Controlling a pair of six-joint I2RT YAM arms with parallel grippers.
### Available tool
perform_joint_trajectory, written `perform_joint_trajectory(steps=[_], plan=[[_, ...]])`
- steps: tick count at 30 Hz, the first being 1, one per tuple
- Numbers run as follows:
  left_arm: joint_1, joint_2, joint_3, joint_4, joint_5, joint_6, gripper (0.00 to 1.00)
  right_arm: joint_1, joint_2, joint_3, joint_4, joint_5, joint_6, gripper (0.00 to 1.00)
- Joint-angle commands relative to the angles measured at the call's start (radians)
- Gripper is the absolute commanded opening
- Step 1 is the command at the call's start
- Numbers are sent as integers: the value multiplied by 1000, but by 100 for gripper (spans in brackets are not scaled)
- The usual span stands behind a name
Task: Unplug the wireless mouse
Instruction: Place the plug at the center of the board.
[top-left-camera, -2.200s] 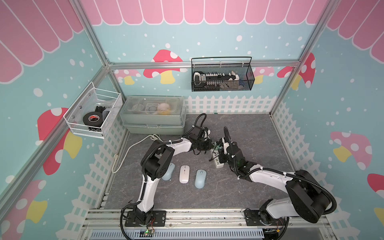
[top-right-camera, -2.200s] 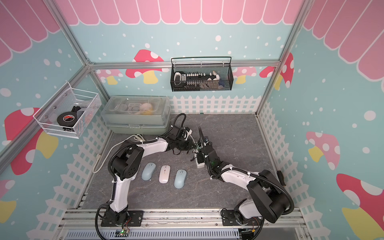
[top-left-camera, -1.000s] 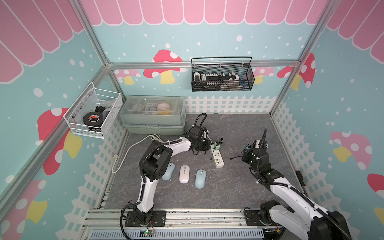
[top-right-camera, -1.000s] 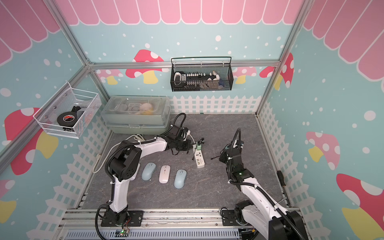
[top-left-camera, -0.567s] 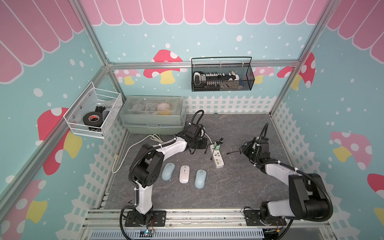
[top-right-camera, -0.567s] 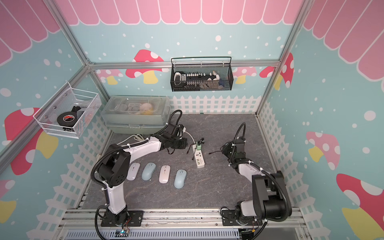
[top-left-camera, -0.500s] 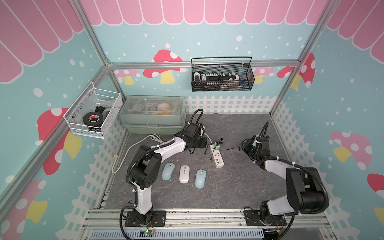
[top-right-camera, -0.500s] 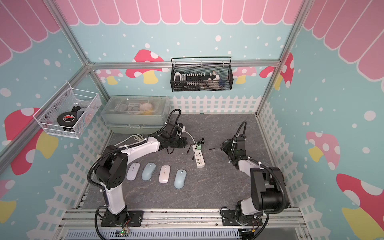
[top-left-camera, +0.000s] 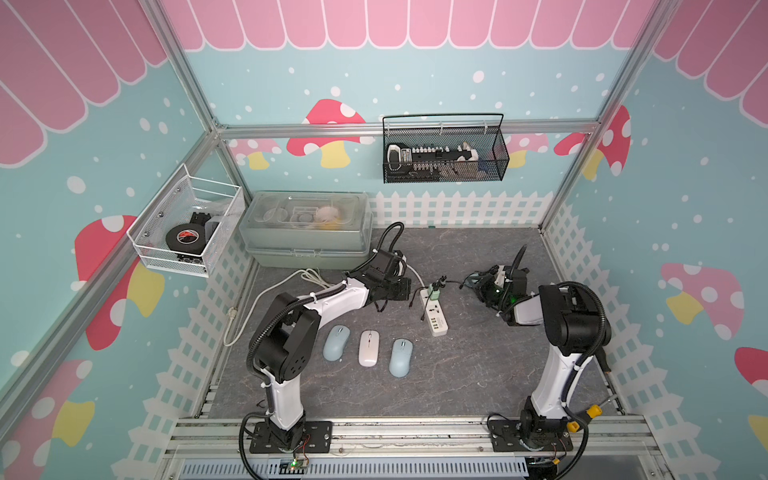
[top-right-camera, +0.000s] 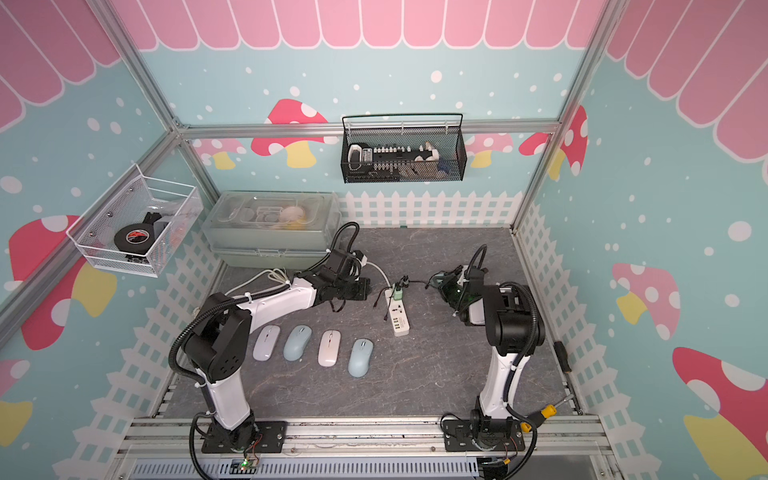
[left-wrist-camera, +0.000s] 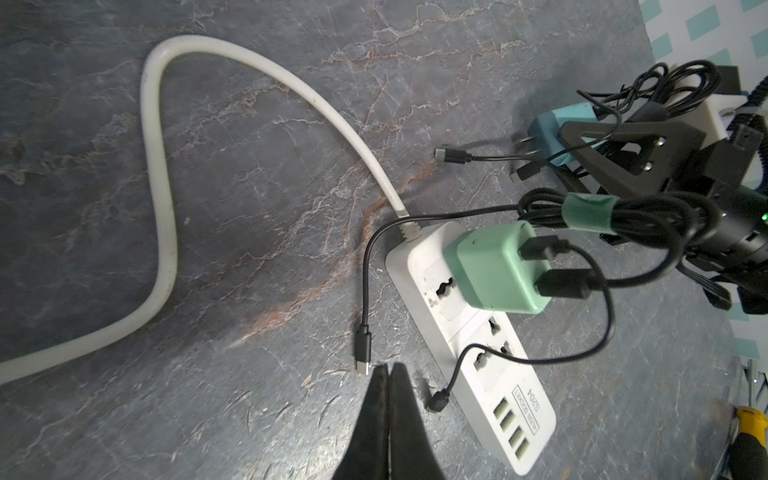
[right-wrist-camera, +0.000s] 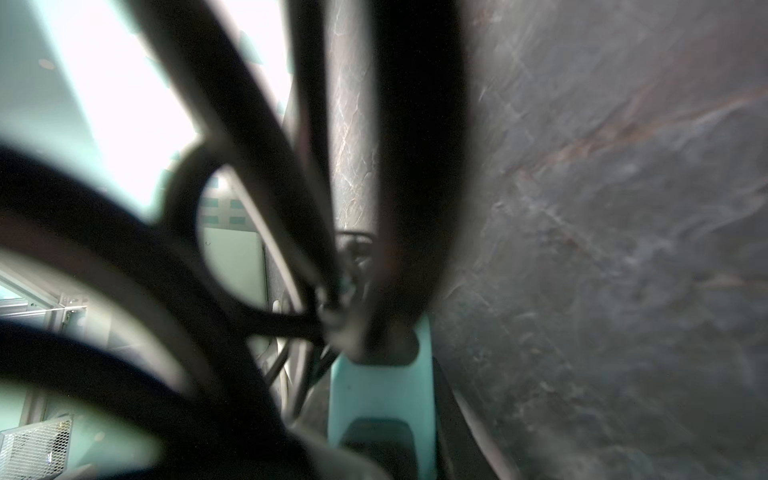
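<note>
**Editor:** What has moved since the earlier shot?

**Photographer:** The right arm (top-left-camera: 575, 316) was bent over the power strip (top-left-camera: 434, 309) two seconds back. It now sits well off to the strip's right. The left arm (top-left-camera: 332, 299) has swung its elbow aside, uncovering a fourth mouse.

**Editor:** And the grippers?

**Photographer:** The right gripper (left-wrist-camera: 567, 145) pinches a blue charger (left-wrist-camera: 546, 122) with its prongs bare, and a bundle of black cable (left-wrist-camera: 648, 216) hangs beside it. The left gripper (left-wrist-camera: 389, 372) is pressed together on nothing, just beside a loose cable end (left-wrist-camera: 362, 349) next to the strip.

**Editor:** So the mouse is unplugged?

**Photographer:** It looks that way. The mice (top-right-camera: 329, 348) lie in a row in front of the strip, near the left arm, and no cable is seen running into any of them. A green charger (left-wrist-camera: 498, 266) sits in the strip. All that seems left is to set the blue charger down and let go.

**Editor:** The containers?

**Photographer:** A white wire basket (top-left-camera: 166, 259) on the left wall holds a roll of black tape (top-left-camera: 185, 239). A black mesh basket (top-left-camera: 492, 170) on the back wall holds a dark bar with pale pieces, too small to name. A clear lidded box (top-left-camera: 307, 255) at the back left holds pale and yellow items, blurred through the lid.
</note>
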Motion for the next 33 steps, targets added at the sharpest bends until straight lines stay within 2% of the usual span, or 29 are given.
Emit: perform_joint_trajectory(steps=[1,10,18,33], plan=[[-1,-31,-10,3,-19,5,0,-6,-32,14,-10,-5,-51,11],[1,-16,-6,3,-14,-3,0,-10,-45,33,-157,22,-107,27],[2,-5,-10,2,-12,-6,0,-12,-101,17,-242,64,-140,48],[8,11,-13,2,-10,-4,0,-13,-367,-74,-498,229,-276,50]])
